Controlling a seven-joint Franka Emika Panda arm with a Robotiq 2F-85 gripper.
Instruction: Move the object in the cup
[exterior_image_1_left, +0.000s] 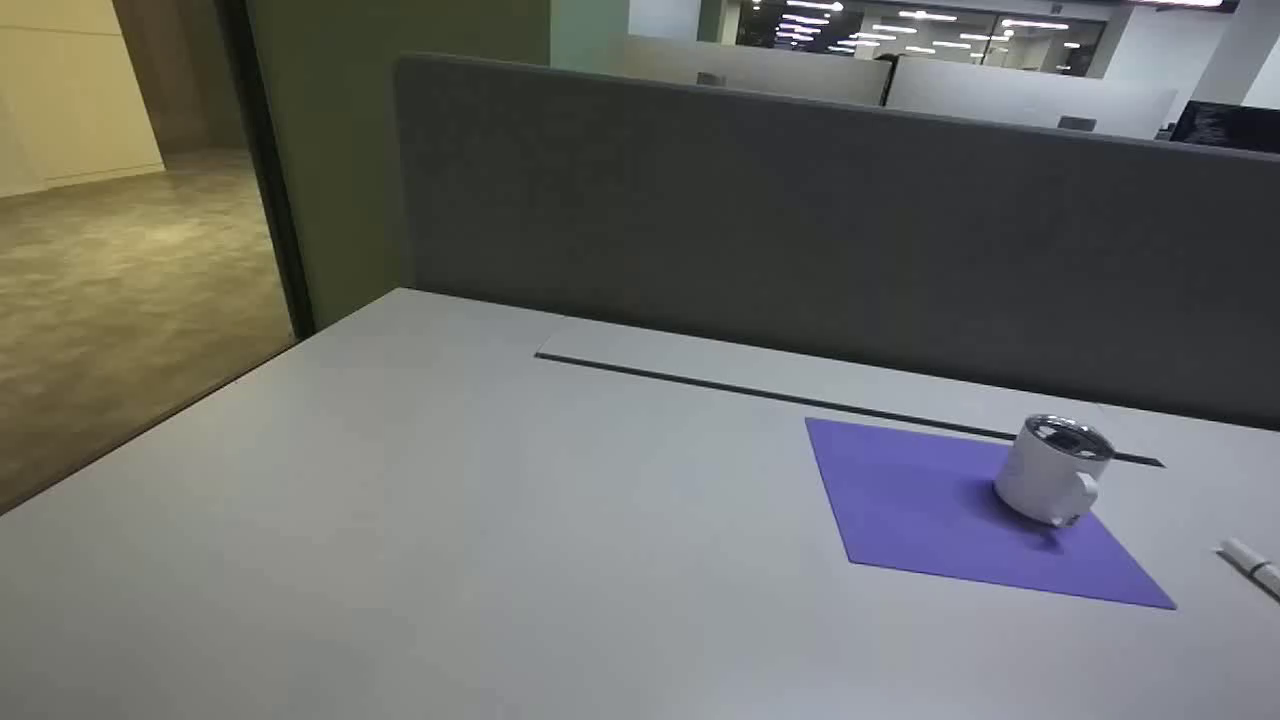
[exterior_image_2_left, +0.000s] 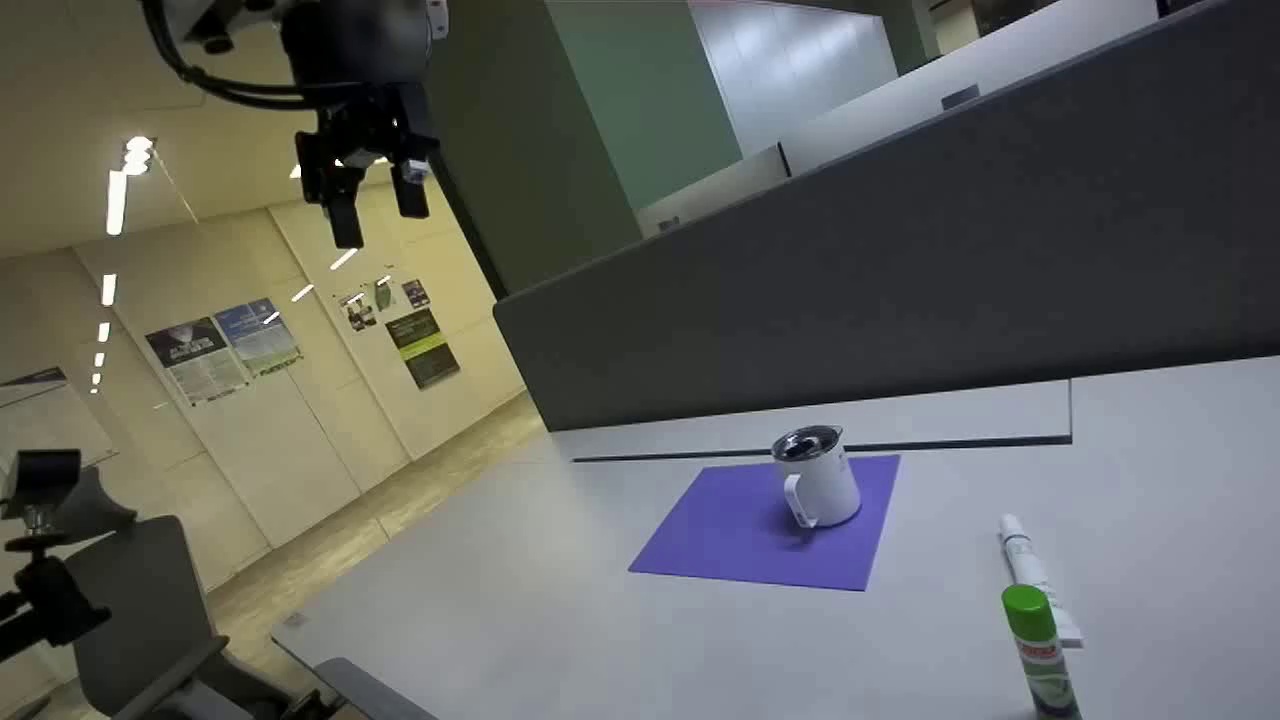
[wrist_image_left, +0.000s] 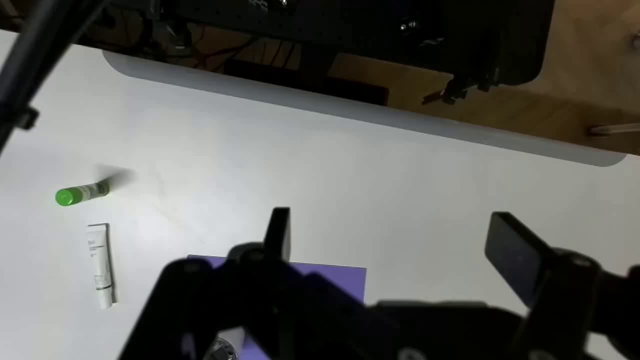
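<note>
At nine o'clock in both exterior views the room opens out, with a mottled tan floor (exterior_image_1_left: 110, 270) and a pale wall (exterior_image_2_left: 250, 450). The desk (exterior_image_1_left: 450, 500) is white, backed by a dark grey partition (exterior_image_1_left: 800, 220); a rounded grey edge strip (wrist_image_left: 350, 105) crosses twelve o'clock in the wrist view, and a thin dark slot (exterior_image_1_left: 750, 391) runs near the partition. An office chair (exterior_image_2_left: 145, 610) stands at eight o'clock in an exterior view, where posters (exterior_image_2_left: 425, 350) hang in two groups on the wall. A purple mat (exterior_image_1_left: 900, 520) lies on the desk. The claw (exterior_image_2_left: 380, 218) hangs at ten o'clock in an exterior view, its jaws wide apart, desk showing between them in the wrist view. The white lidded mug (exterior_image_1_left: 1040, 475) stands upright on the mat, toward two o'clock on it in both exterior views. A white squeeze tube (exterior_image_2_left: 1030, 565) lies at about three o'clock from the mat; near its six o'clock end in an exterior view stands a green-capped container (exterior_image_2_left: 1042, 655).
</note>
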